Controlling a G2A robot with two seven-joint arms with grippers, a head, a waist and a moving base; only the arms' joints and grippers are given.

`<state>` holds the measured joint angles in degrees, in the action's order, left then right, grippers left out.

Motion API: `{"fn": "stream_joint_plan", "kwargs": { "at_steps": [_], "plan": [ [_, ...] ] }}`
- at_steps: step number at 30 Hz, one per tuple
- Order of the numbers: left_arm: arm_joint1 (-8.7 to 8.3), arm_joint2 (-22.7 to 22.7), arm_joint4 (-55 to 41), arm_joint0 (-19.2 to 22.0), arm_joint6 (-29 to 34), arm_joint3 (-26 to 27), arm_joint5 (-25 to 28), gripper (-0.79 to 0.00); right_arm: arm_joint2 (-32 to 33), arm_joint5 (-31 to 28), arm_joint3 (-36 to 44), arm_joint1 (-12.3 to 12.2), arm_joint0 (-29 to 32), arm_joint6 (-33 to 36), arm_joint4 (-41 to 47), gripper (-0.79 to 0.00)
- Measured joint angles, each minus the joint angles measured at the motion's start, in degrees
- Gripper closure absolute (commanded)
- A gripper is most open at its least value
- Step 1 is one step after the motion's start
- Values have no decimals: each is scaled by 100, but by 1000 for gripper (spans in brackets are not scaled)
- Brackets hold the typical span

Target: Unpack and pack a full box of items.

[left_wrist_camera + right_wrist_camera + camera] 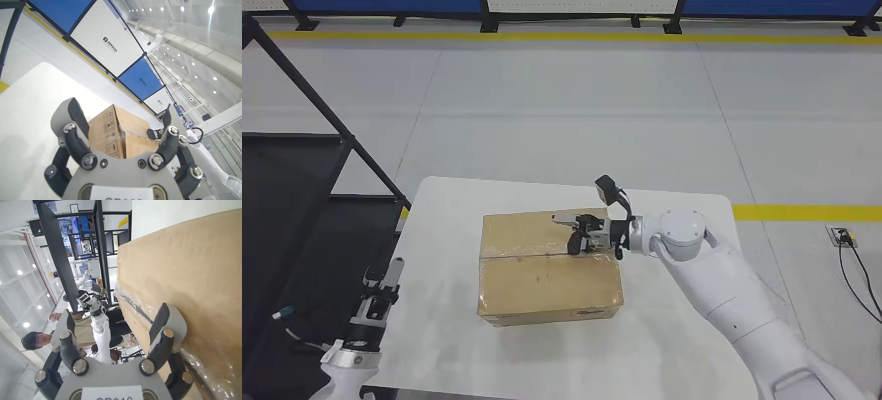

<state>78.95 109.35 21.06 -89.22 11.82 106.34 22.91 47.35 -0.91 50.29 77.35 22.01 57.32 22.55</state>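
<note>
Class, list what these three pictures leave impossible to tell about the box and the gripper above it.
Contents of the cardboard box: all views, hidden by its closed flaps.
Whether the right gripper touches the tape seam: too small in the top view, angle unclear in the right wrist view.
Box's lower part: left wrist view, behind the left gripper.

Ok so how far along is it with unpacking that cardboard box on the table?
Done: nothing visible. The cardboard box sits closed on the table, clear tape over its top seam. In hand: the right claw is open over that seam, apparently to start opening it. The left claw is open near the table's edge, apart from the box. Still to do: opening, unpacking and repacking.
</note>
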Motion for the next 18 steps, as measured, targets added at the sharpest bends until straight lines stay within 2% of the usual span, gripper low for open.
{"fn": "stream_joint_plan", "kwargs": {
  "at_steps": [11, 18],
  "plan": [
    [-60, 61, -154, -52, 31, -65, 71, -785, -371, -104, -233, 294, -195, -67, 53, -785],
    [-102, 120, -247, -75, 63, -133, 132, -785, -490, -471, -257, 440, -93, -295, 67, -785]
  ]
}}
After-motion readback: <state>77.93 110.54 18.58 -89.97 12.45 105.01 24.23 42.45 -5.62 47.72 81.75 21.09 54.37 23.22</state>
